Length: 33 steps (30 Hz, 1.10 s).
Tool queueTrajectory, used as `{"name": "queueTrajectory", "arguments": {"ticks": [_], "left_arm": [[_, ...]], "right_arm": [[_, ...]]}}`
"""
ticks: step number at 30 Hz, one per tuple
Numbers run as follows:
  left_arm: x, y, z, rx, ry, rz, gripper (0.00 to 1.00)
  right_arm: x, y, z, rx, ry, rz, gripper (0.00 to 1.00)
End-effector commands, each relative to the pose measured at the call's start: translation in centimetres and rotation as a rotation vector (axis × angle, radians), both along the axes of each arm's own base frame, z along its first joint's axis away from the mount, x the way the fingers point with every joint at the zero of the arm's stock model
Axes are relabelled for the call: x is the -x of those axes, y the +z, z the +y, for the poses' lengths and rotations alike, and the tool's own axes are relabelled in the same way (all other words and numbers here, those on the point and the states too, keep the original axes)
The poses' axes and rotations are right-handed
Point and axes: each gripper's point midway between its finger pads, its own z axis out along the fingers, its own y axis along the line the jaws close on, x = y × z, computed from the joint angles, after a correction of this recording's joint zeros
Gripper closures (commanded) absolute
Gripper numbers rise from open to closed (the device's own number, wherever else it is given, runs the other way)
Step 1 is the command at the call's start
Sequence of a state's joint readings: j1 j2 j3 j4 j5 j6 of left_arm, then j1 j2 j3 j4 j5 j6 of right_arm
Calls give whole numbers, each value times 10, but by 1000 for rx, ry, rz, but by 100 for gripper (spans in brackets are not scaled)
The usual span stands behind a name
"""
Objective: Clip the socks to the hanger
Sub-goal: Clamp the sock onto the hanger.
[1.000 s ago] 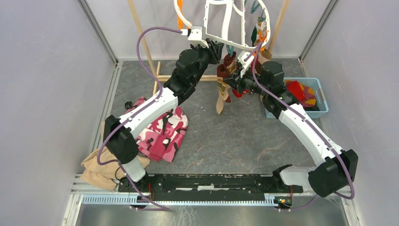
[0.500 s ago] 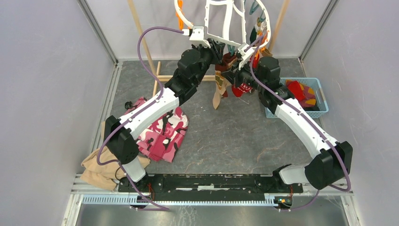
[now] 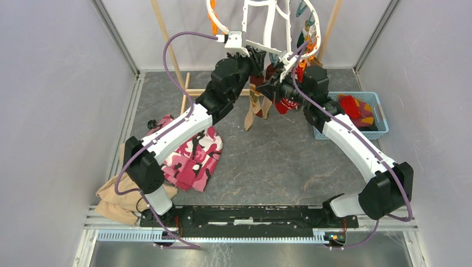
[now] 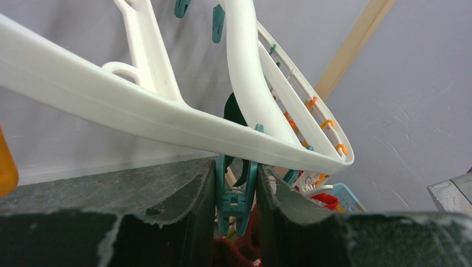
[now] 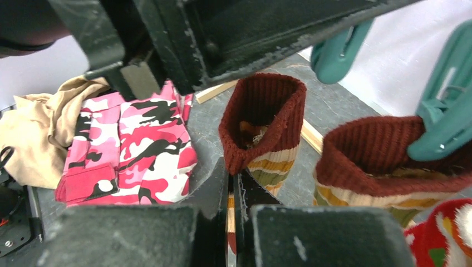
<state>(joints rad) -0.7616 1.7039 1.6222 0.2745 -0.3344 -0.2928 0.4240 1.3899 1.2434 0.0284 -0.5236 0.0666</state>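
From above: reaches with both arms to the hanger (image 3: 267,25) at 12 o'clock of the desk (image 3: 278,161), between the poles of the wooden rack (image 3: 165,39). Sets the left end effector (image 3: 257,57) just at 10 o'clock of the right end effector (image 3: 271,84), both close under the white frame. Cannot tell either grip from this height. Shows a striped sock (image 3: 249,118) dangling below the pair, clear of the desk. Takes in the blue basket (image 3: 380,132) at 3 o'clock, with red and yellow socks (image 3: 356,108) inside.

From the left wrist: settles that side. Clamps a teal clip (image 4: 234,203) between both fingers (image 4: 139,222), directly under the hanger's rim. Offers a partial sight of the desk.

From the right wrist: presses the fingers together on the near edge of the striped sock's maroon cuff, with the mouth gaping open just beyond them. Reveals a second striped sock (image 5: 384,161) at 3 o'clock, gripped at its cuff by another teal clip. Catches the camouflage cloth (image 5: 139,150) on the desk at 9 o'clock, touching the tan cloth (image 5: 33,139) farther out.
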Motion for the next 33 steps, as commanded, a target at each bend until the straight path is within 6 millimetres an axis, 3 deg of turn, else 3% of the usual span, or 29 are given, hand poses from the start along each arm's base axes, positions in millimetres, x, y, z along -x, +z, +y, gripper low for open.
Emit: {"name": "queueTrajectory", "arguments": {"ticks": [1, 10, 17, 26, 33], "left_arm": [[2, 31, 6, 21, 24, -74, 98], [3, 29, 5, 22, 17, -73, 98], [6, 30, 5, 24, 5, -77, 98], [6, 30, 6, 18, 7, -82, 98], [7, 30, 7, 29, 9, -78, 98]], "right_arm": [[10, 22, 17, -47, 116, -58, 100], [-22, 21, 2, 3, -50, -89, 100], [-36, 28, -18, 34, -137, -150, 100], [-38, 37, -37, 21, -167, -184, 100], [-36, 45, -34, -31, -154, -162, 100]]}}
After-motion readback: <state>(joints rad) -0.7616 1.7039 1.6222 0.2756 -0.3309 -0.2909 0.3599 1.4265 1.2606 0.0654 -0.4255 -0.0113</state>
